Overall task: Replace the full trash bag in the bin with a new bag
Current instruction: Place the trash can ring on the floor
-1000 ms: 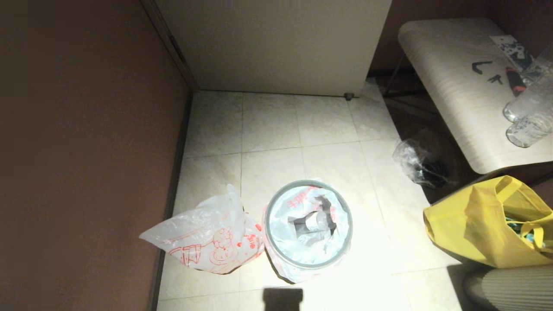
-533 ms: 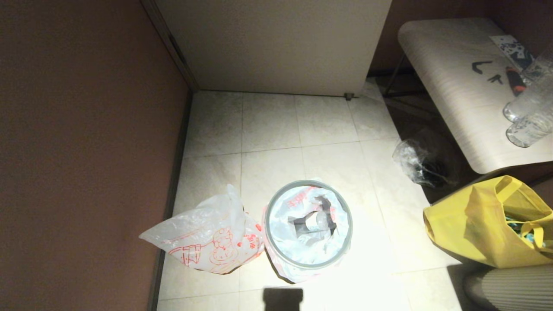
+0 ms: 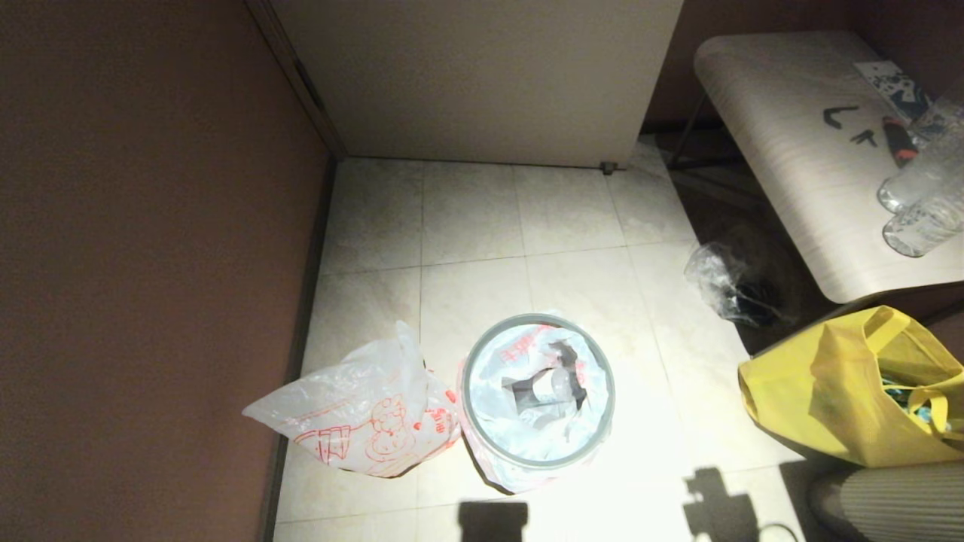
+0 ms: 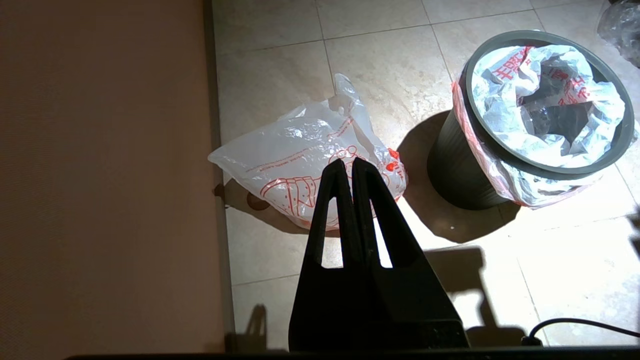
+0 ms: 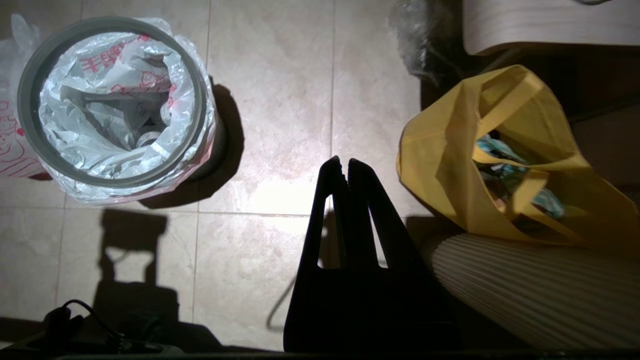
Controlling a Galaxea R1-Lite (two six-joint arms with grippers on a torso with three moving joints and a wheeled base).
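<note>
While I look down from the head camera, the nearest strip of pale tiled floor (image 3: 572, 271) carries two dark shadows at the bottom edge; neither arm shows in that view. On my left wrist camera the left gripper (image 4: 348, 162) hangs above the floor with its fingers pressed together and nothing between them; on the right wrist camera the right gripper (image 5: 342, 162) hangs over bare tile, fingers likewise together and empty, between the bin and the yellow tote (image 3: 851, 391). A ribbed cream object (image 3: 896, 500) sits at the near right corner, just beside the tote. The bin (image 3: 468, 421) stands upright on the tiles, lined with the full trash bag (image 3: 497, 376), whose pink-red edge folds over the grey rim; inside I can make out crumpled plastic and something dark. The new bag (image 3: 354, 421) lies on the floor just left of the bin, close to the brown wall (image 3: 151, 263). Further off to the right a small clear wrinkled bag (image 3: 715, 282) rests by the pale table (image 3: 783, 150), which holds clear bottles (image 3: 922, 203). Farthest away a white panel (image 3: 482, 75) closes the tiled area.
</note>
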